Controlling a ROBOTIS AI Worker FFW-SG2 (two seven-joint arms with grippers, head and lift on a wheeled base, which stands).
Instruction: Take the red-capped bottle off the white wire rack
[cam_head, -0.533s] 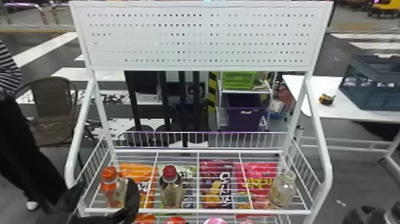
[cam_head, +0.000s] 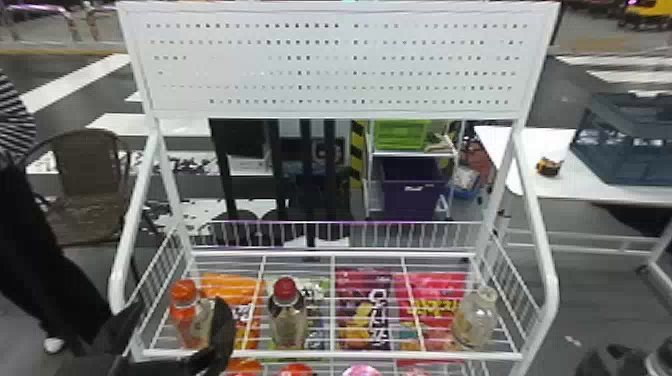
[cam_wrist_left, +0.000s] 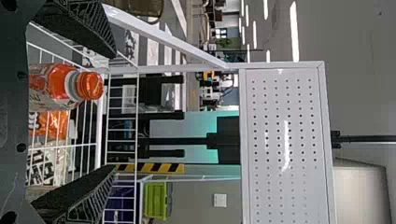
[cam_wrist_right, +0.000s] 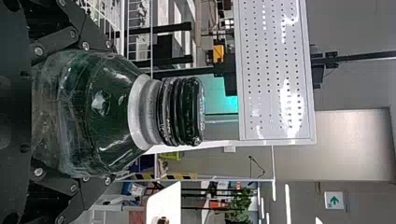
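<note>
"Bottle of clear plastic with a red cap (cam_head: 288, 325): where?"

"Upright on your white wire rack (cam_head: 330, 355), just right of your black left gripper (cam_wrist_left: 114, 111), its fingers wide apart, gripping nothing."

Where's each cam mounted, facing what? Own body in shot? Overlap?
Head: on the head, forward and down at the white wire rack with the red-capped bottle; left gripper at lower left.
Left wrist: out past its own open fingers over the rack, orange-capped bottle between them.
Right wrist: out over an uncapped bottle held in the right gripper, room beyond; its linkages flank the bottle.
Shared: head and left wrist both see the orange-capped bottle and perforated panel.
</note>
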